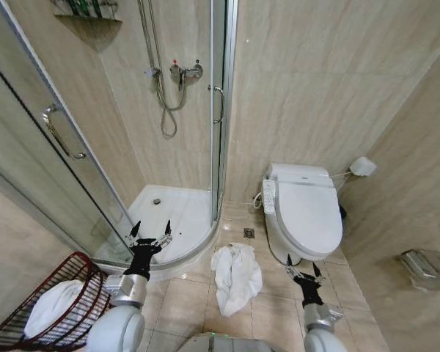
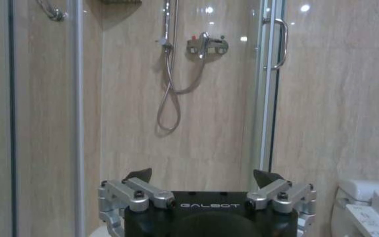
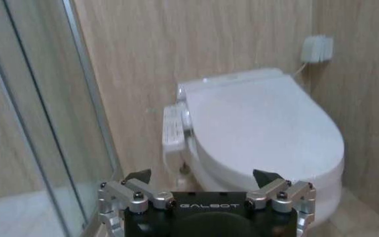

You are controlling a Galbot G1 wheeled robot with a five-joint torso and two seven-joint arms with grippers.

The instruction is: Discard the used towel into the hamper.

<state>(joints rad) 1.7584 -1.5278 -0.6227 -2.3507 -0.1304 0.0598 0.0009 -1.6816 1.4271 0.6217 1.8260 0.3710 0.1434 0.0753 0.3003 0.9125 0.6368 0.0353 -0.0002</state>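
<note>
A crumpled white towel (image 1: 235, 276) lies on the beige floor tiles between the shower tray and the toilet. The hamper (image 1: 15, 317), a dark reddish-brown wire basket, stands at the lower left and holds another white cloth (image 1: 51, 304). My left gripper (image 1: 150, 233) is raised, open and empty, left of the towel and right of the hamper; in the left wrist view it (image 2: 203, 177) faces the shower wall. My right gripper (image 1: 303, 265) is open and empty to the right of the towel, and in the right wrist view it (image 3: 203, 177) points at the toilet.
A white toilet (image 1: 306, 209) with closed lid stands at the right against the wall. The glass shower enclosure (image 1: 73, 147) with open door and white tray (image 1: 172, 216) takes up the left and middle. A floor drain (image 1: 249, 233) sits above the towel. A small metal toilet-paper holder is mounted on the wall far right.
</note>
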